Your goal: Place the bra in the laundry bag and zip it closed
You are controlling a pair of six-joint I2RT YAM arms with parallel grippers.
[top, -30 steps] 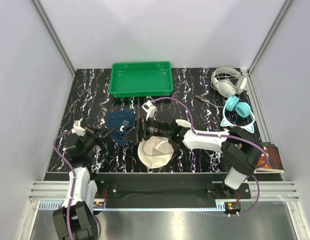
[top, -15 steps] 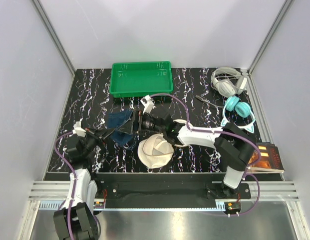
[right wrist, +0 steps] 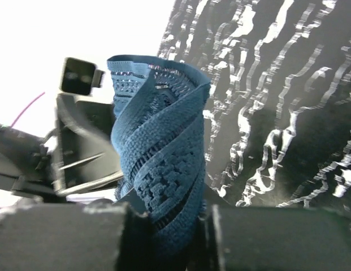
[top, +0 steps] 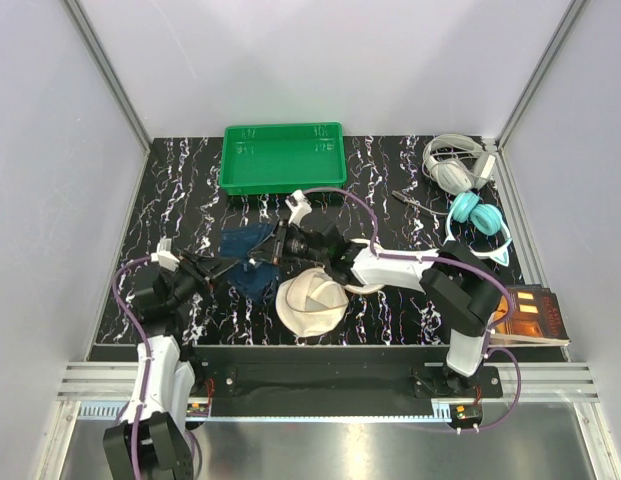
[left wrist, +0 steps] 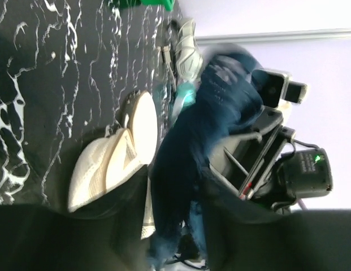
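Bra (top: 245, 243) lifted off worktop (top: 390, 180), just beyond laundry bag (top: 310, 300) on its far-left side. Right fingers (right wrist: 62, 240) pinching one bunched end, left fingers (left wrist: 79, 237) opening at the other. Fabric is probably passing from left gripper to right.

A robot test cell in a lab, not a lived-in room.
Plain pale walls (top: 320, 60) and aluminium posts (top: 107, 70) box in a black marbled table (top: 410, 190). A left arm (top: 155, 365) and a right arm (top: 400, 270) are mounted along a metal rail (top: 550, 380) at its near edge.
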